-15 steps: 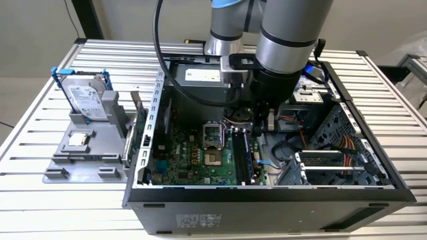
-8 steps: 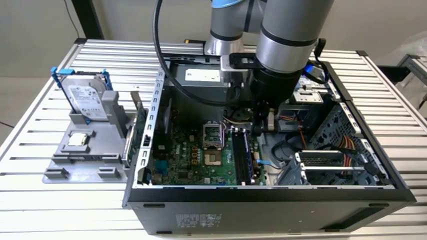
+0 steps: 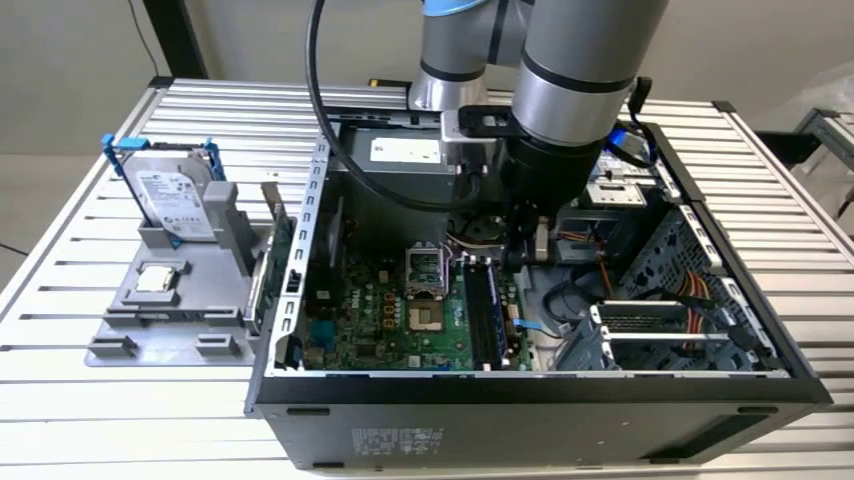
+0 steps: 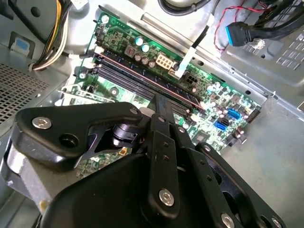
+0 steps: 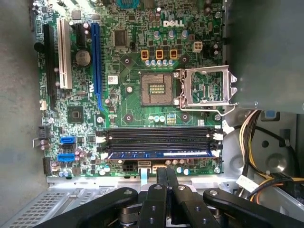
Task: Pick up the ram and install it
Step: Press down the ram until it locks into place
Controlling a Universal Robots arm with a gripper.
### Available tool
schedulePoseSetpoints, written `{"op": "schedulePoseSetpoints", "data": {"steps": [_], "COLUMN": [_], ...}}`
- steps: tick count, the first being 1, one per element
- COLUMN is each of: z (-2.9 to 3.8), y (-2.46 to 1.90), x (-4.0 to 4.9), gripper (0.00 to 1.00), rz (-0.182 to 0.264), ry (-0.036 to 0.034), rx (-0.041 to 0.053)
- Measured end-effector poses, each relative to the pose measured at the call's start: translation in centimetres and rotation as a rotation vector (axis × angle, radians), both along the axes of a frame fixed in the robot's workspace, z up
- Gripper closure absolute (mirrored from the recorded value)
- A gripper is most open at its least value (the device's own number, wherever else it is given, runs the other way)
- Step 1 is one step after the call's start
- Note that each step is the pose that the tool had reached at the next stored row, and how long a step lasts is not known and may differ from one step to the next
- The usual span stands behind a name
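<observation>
1. Open black metal computer case (image 3: pixel 534 400), centre of the exterior view, green motherboard (image 5: pixel 128 71) inside.
2. Black gripper (image 5: pixel 166 178) above the board's edge, fingers (image 5: pixel 162 176) pressed together, holding nothing.
3. Thin dark bluish ram (image 5: pixel 159 154) seated in a memory slot.

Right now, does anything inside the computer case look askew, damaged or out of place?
Nothing looks damaged or spilled. The ram lies level, seated beside the empty memory slots, with the shut gripper close by. The one open item is the processor socket, empty, its retention frame swung aside.
</observation>
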State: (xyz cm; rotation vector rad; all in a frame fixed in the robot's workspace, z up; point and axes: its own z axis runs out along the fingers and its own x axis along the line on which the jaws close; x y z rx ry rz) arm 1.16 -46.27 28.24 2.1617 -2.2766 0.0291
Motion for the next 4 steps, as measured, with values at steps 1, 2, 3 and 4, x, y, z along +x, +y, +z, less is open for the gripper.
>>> {"op": "schedulePoseSetpoints", "data": {"steps": [1, 2, 3, 4], "z": [0.00, 0.00, 0.00, 0.00], "y": [0.00, 0.00, 0.00, 0.00], "x": [0.00, 0.00, 0.00, 0.00], "gripper": [1.00, 1.00, 1.00, 1.00], "rz": [0.000, 0.000, 0.000, 0.000], "ry": [0.0005, 0.0009, 0.0015, 0.0020], "rx": [0.0000, 0.0000, -0.0001, 0.0000]}}
